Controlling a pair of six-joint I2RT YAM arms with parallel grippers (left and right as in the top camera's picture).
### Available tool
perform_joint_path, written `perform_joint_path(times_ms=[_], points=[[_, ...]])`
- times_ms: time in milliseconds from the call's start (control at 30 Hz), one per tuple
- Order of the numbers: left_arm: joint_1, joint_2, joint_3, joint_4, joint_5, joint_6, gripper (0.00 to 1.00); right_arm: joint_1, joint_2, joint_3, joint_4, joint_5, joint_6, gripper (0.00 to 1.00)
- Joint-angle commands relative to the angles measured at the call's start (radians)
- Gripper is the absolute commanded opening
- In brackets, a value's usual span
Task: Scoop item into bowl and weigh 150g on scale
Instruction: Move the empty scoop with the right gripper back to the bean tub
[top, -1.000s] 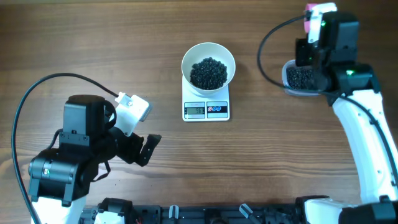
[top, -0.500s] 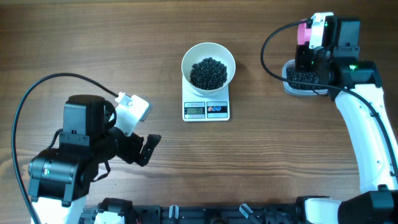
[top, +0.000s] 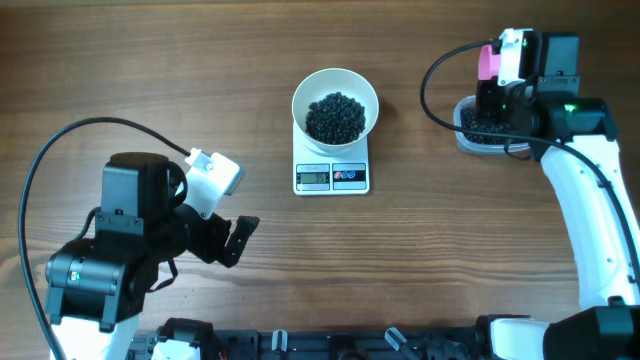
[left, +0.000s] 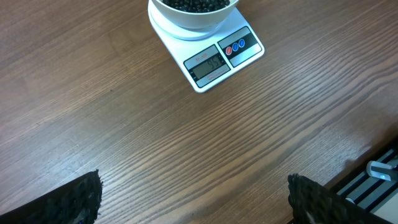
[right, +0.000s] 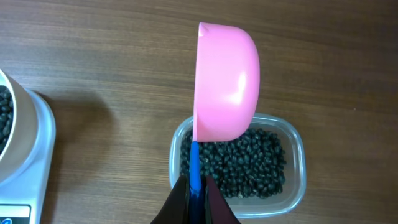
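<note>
Pellets (top: 335, 116) sat heaped in the bowl (top: 301, 92) on the scale (top: 332, 177), well away from the right gripper (right: 196, 194), off to its left side in the wrist view. That heap looked the same as a second ago. More pellets filled the tub (right: 297, 155) directly below and just ahead of that gripper.

What changed was the right arm. It had been hunched over the tub and hiding most of it, then came down a little lower. The pink scoop (right: 227, 81) now hung above the tub, turned on edge, and whether it was loaded could not be told. The right gripper was clamped tight on the scoop's blue handle.

This probably meant another scoop was being set up and weighing was not finished. The display showed about 95.

Left gripper (left: 196, 194) was spread wide, holding nothing, parked over bare bench (left: 186, 143) with the scale ahead of it, and it had not moved.
</note>
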Motion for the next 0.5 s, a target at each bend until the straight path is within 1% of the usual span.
perform_joint_path(times_ms=[0,100,167,267,300,367,467], points=[[0.007,-0.002,0.015,0.003,-0.006,0.02,1.0,-0.031,0.005,0.019,0.004,-0.013,-0.032,0.04],[0.007,-0.002,0.015,0.003,-0.006,0.02,1.0,-0.05,0.006,0.019,0.063,-0.014,-0.02,0.04],[0.007,-0.002,0.015,0.003,-0.006,0.02,1.0,-0.05,0.006,0.018,0.142,-0.034,-0.019,0.04],[0.007,-0.002,0.015,0.003,-0.006,0.02,1.0,-0.05,0.01,0.018,0.281,-0.079,0.06,0.04],[0.007,-0.002,0.015,0.003,-0.006,0.02,1.0,-0.05,0.013,0.018,0.309,-0.103,0.066,0.04],[0.007,-0.002,0.015,0.003,-0.006,0.02,1.0,-0.05,0.02,0.018,0.323,-0.154,0.066,0.04],[0.007,-0.002,0.015,0.003,-0.006,0.02,1.0,-0.05,0.017,0.018,0.276,-0.155,0.067,0.04]])
